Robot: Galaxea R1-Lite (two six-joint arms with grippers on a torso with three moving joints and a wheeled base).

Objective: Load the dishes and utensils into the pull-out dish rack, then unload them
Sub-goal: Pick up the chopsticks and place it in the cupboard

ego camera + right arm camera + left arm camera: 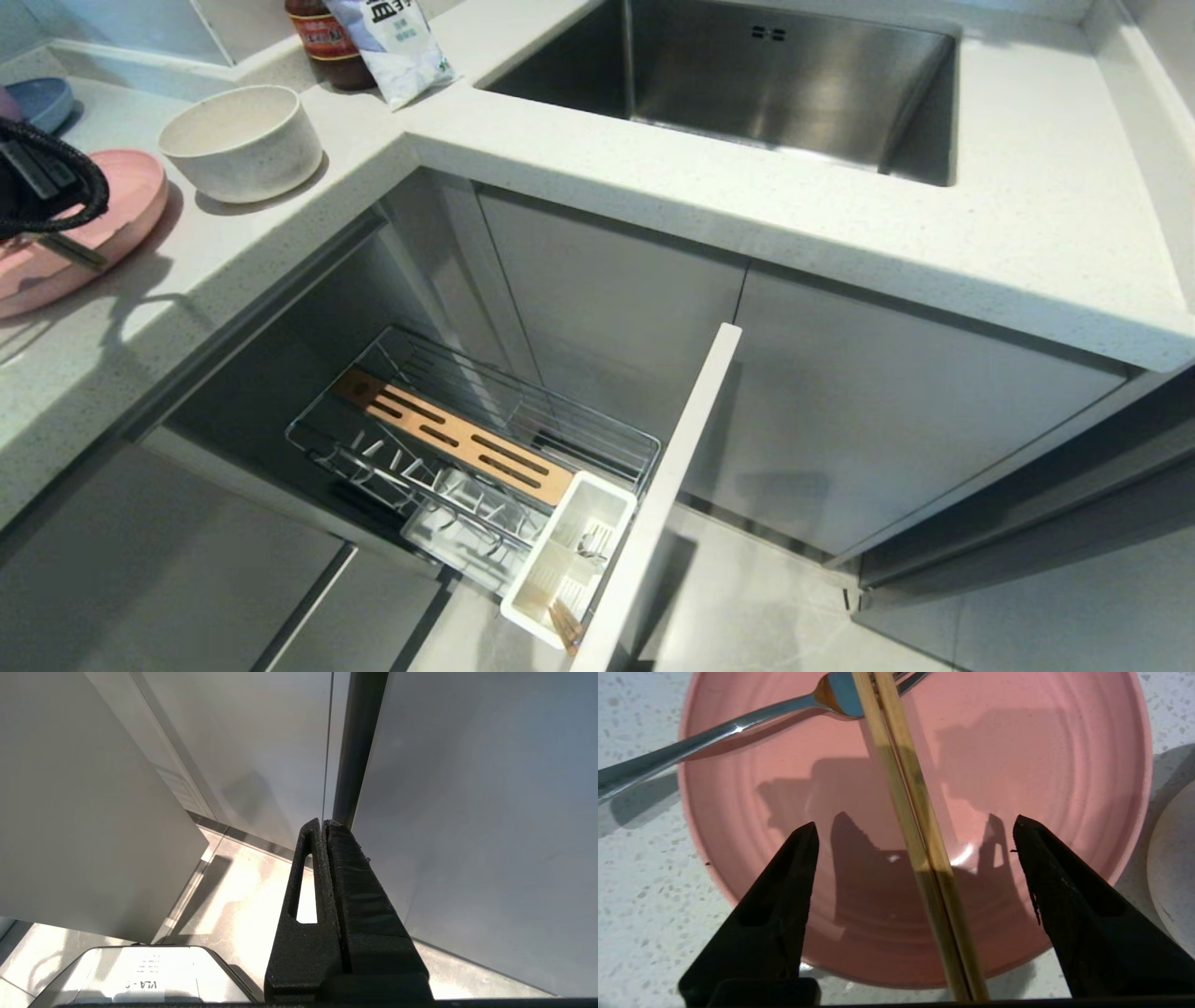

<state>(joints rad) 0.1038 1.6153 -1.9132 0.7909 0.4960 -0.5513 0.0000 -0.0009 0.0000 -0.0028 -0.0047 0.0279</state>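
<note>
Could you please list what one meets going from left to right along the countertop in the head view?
Left gripper over the pink plate → speckled bowl → dark jar → white packet → steel sink.

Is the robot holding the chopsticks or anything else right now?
No, nothing is held. The left gripper is open above the chopsticks, which lie on the pink plate. The right gripper is shut on nothing.
</note>
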